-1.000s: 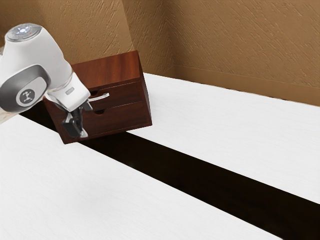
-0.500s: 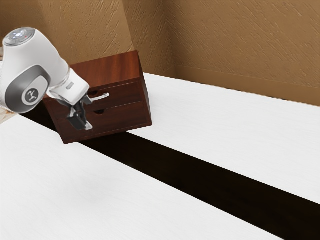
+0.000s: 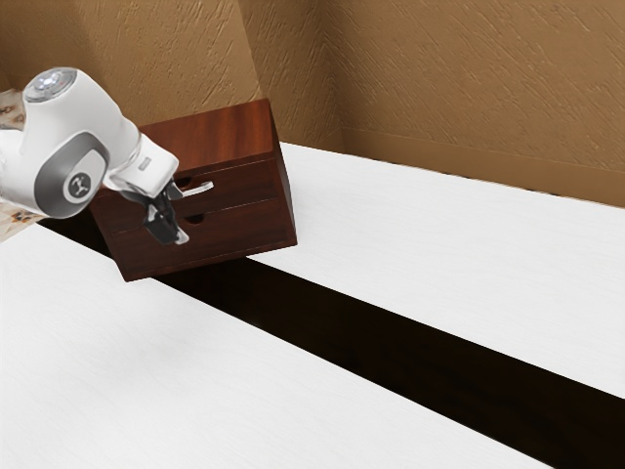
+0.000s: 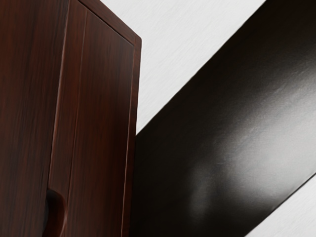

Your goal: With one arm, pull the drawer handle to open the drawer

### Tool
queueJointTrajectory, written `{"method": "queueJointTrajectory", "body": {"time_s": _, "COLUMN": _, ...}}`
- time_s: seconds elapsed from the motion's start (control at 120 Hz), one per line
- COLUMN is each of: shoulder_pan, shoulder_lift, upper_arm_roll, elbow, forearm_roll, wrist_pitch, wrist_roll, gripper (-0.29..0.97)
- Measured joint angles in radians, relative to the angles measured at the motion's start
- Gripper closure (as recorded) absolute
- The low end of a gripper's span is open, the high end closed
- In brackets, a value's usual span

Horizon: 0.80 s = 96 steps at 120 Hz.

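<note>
Black gripper [image 3: 172,231] hangs before the drawer [image 3: 239,184], near its handle [image 3: 198,185].

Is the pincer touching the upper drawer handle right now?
Cannot tell. In the exterior view the pincer hangs just below the upper drawer handle, whose end the arm hides; neither contact nor a gap shows plainly.

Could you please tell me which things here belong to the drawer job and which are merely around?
Job: dark red-brown wooden two-drawer cabinet; silver bar handle on its upper drawer; black end effector.
Just there: white tabletop; black strip across it; brown textured wall.
</note>
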Motion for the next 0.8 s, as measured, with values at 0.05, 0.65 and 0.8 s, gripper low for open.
{"method": "queueJointTrajectory", "body": {"time_s": 0.05, "shoulder_pan": -0.058, "shoulder_lift": -0.007, "upper_arm_roll": 0.055, "elbow": 0.017, "forearm_roll": 0.005, "wrist_pitch": 0.004, "wrist_roll": -0.002, "gripper": 0.00}}
{"method": "queueJointTrajectory", "body": {"time_s": 0.65, "shoulder_pan": -0.385, "shoulder_lift": -0.072, "upper_arm_roll": 0.386, "elbow": 0.165, "forearm_roll": 0.016, "wrist_pitch": 0.016, "wrist_roll": -0.015, "gripper": 0.00}}
{"method": "queueJointTrajectory", "body": {"time_s": 0.8, "shoulder_pan": -0.447, "shoulder_lift": -0.094, "upper_arm_roll": 0.445, "elbow": 0.201, "forearm_roll": 0.016, "wrist_pitch": 0.016, "wrist_roll": -0.016, "gripper": -0.02}}
